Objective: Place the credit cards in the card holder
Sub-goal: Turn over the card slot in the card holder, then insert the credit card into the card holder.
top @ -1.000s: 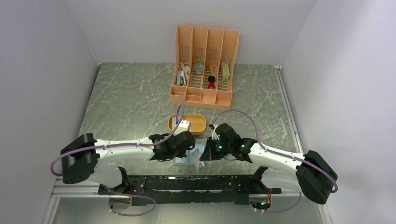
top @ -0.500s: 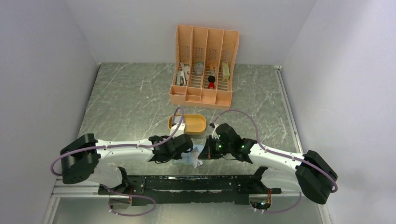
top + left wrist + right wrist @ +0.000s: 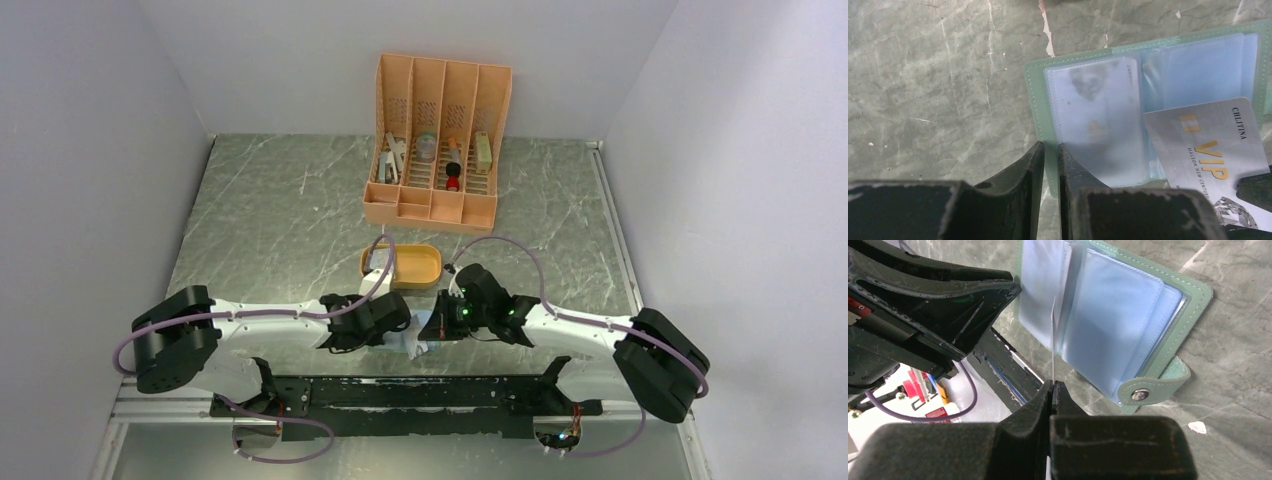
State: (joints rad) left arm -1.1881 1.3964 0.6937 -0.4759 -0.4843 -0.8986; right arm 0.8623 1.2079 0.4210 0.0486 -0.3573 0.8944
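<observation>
The green holder lies open and flat on the tabletop (clear pockets upward). The right fingers are clamped on one card, held edge-on, its far end among the pockets. The left fingers stand slightly apart at the holder's edge, gripping nothing.

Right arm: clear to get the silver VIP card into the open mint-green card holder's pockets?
Probably yes. The right gripper is shut on the silver VIP card, whose edge meets the clear pockets of the open mint-green card holder. The left gripper sits at the holder's edge, off the pockets.
</observation>
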